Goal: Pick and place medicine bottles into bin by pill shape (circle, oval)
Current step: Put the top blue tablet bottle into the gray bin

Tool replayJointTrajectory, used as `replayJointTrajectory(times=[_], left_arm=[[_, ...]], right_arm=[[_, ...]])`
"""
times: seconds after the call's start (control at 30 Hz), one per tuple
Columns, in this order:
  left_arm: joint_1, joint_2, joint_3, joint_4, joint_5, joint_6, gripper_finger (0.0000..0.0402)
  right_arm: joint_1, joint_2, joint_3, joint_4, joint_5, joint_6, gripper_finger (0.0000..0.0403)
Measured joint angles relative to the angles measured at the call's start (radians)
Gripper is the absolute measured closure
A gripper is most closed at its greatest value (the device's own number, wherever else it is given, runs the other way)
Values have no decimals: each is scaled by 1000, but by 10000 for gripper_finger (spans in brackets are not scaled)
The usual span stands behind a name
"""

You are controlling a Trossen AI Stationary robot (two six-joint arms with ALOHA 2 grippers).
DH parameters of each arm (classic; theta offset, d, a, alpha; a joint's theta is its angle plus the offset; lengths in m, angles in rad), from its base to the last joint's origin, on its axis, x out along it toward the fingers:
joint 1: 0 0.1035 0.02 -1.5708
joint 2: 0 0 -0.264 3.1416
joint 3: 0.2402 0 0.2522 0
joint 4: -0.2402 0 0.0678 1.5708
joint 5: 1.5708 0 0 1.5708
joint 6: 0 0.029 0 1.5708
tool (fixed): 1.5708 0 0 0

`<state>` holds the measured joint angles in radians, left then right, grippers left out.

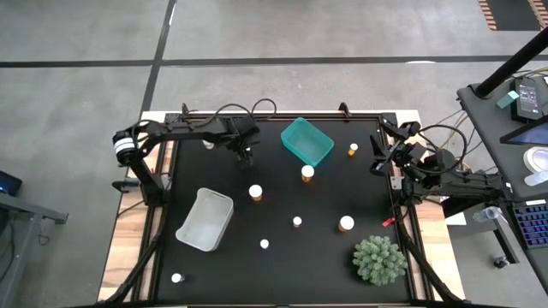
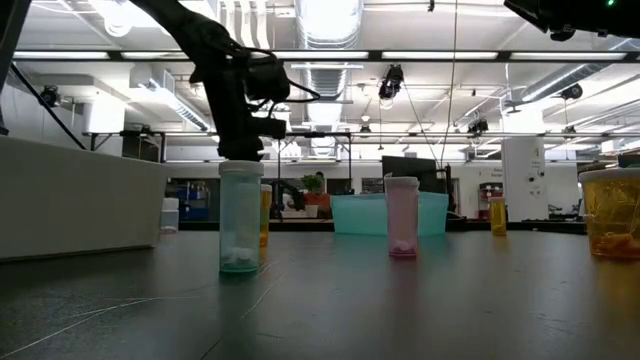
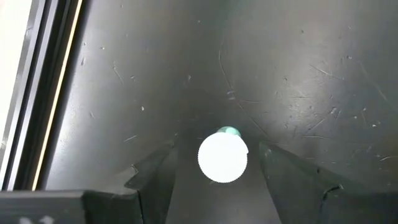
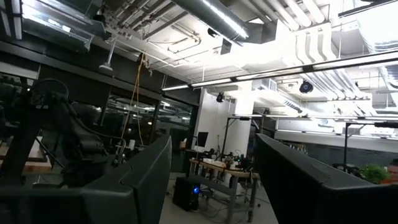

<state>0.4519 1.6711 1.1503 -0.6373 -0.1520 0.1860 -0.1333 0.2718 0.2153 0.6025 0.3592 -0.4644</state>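
My left gripper (image 1: pixel 247 154) hangs over the far middle of the black table (image 1: pixel 282 274), fingers pointing down and open. In the left wrist view it (image 3: pixel 216 149) stands on either side of a white-capped bottle with a teal body (image 3: pixel 222 158) that stands upright on the mat, with a gap on each side. The gripper hides this bottle in the high view. My right gripper (image 1: pixel 377 162) waits open and empty at the table's right edge; in its wrist view it (image 4: pixel 211 180) faces the room. A teal bin (image 1: pixel 306 141) and a white bin (image 1: pixel 205 220) stand on the table.
Other bottles stand upright: amber ones (image 1: pixel 307 173), (image 1: pixel 255 192), (image 1: pixel 346 224), a small amber one (image 1: pixel 353 149), small ones (image 1: pixel 297 222), (image 1: pixel 265 244), (image 1: pixel 177 278). A green spiky plant (image 1: pixel 379 261) stands near right. In the low view a teal bottle (image 2: pixel 240 215) and a pink one (image 2: pixel 402 215) stand nearest.
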Motion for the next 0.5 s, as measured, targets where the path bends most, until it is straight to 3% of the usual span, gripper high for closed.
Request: replayJointTrajectory(times=[0.5], left_arm=[[0, 0, -66, 99, -3, -24, 198]], right_arm=[[0, 0, 0, 0, 0, 0, 184]])
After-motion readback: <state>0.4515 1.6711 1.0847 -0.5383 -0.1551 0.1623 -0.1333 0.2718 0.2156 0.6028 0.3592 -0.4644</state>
